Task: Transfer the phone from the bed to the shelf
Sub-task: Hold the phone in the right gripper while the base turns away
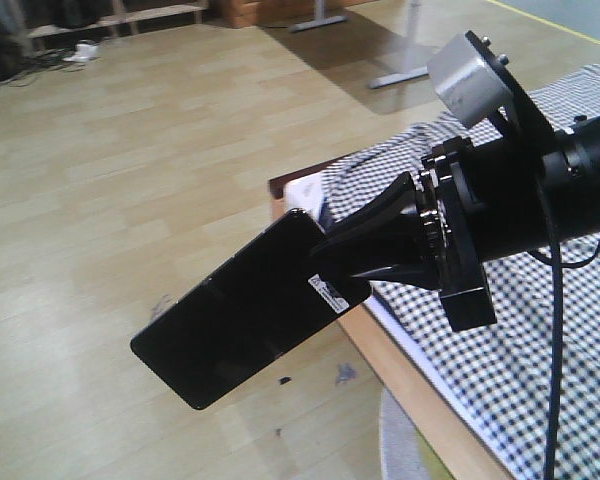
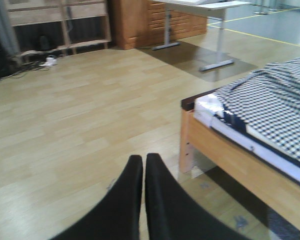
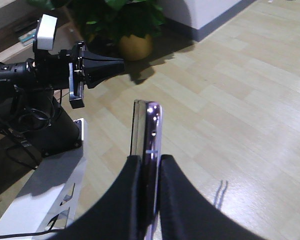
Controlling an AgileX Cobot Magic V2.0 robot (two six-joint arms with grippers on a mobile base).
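Observation:
The phone (image 1: 240,310), a glossy black slab with a white sticker near its held end, hangs tilted over the wooden floor just off the bed's corner. My right gripper (image 1: 330,262) is shut on its upper end. The right wrist view shows the phone (image 3: 149,130) edge-on between the right gripper (image 3: 149,159) fingers. The bed (image 1: 540,340) with its black-and-white check cover lies behind the arm, also visible as the bed (image 2: 275,95) in the left wrist view. My left gripper (image 2: 143,159) is shut and empty above the floor. The pale-wood shelf (image 2: 65,30) stands by the far wall.
A desk on grey metal legs (image 2: 217,55) and a brown wooden cabinet (image 2: 140,20) stand beyond the bed. Cables and a white plug (image 2: 49,61) lie near the shelf. A potted plant (image 3: 135,45) and the robot's white base (image 3: 45,185) appear in the right wrist view.

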